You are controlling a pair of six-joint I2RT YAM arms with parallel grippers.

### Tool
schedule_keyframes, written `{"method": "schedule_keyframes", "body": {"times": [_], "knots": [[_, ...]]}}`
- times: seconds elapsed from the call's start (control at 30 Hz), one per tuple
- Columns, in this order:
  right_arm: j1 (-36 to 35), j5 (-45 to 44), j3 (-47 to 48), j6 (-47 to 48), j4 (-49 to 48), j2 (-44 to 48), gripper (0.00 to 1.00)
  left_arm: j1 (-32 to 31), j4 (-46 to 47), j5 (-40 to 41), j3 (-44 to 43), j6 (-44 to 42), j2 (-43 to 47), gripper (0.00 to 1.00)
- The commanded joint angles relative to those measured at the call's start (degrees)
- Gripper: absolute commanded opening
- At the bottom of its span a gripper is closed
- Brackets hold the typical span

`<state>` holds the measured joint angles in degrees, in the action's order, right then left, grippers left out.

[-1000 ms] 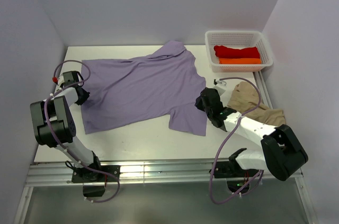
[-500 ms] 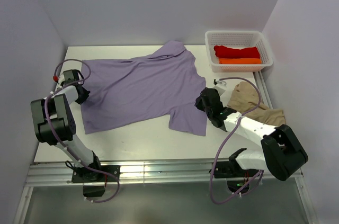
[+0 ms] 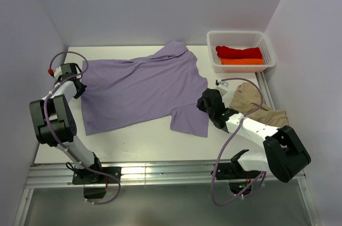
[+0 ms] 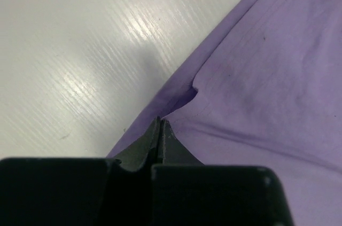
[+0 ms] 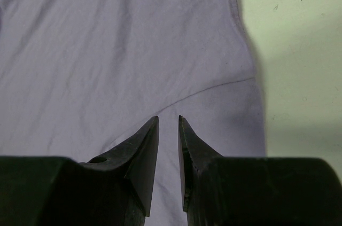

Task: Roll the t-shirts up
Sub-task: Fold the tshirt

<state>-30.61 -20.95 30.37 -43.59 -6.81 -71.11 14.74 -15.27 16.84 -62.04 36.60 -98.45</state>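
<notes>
My left gripper (image 4: 160, 122) is pinched fully together, its two dark fingers meeting at the tips on the edge of the light purple short-sleeved cloth t-shirt (image 3: 144, 90); in the left wrist view the hem gathers into a small pucker just beyond the tips, with bare white table (image 4: 80, 49) to the side; from above, this gripper (image 3: 75, 86) sits at the shirt's left edge, near the table's left side. My right gripper (image 5: 168, 119) stands narrow, a slim gap between its fingers; purple cloth shows flat through that gap and a seam line curves across just ahead of the tips; I cannot tell whether the tips press on the fabric or hang just above it; from above, this gripper (image 3: 204, 100) is at the shirt's right side, beside the lower sleeve. The purple shirt lies spread open across the middle of the table, wrinkled, collar towards the right side. A beige-tan cloth t-shirt (image 3: 259, 109) lies crumpled at the table's right edge, partly under my right arm. A red cloth t-shirt (image 3: 239, 52) and an orange cloth t-shirt (image 3: 242, 61) lie side by side inside the white plastic mesh basket (image 3: 214, 39) at the far right corner.
</notes>
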Motion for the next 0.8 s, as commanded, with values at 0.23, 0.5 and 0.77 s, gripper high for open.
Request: {"method": "schedule_keyframes", "body": {"times": [0.23, 0.5, 0.77], "knots": [[-0.5, -0.4, 1.4, 0.9, -0.4, 0.2, 0.36, -0.3, -1.5, 2.3, -1.6, -1.4, 0.4, 0.32], [-0.4, -2.0, 3.6, -0.7, 10.6, 4.5, 0.40, -0.3, 3.0, 0.0, 10.4, 3.3, 14.8, 0.99], [-0.3, 5.5, 2.9, -0.5, 23.2, 8.8, 0.78, -0.2, 6.8, -6.1, 21.0, 9.4, 28.9, 0.99]]}}
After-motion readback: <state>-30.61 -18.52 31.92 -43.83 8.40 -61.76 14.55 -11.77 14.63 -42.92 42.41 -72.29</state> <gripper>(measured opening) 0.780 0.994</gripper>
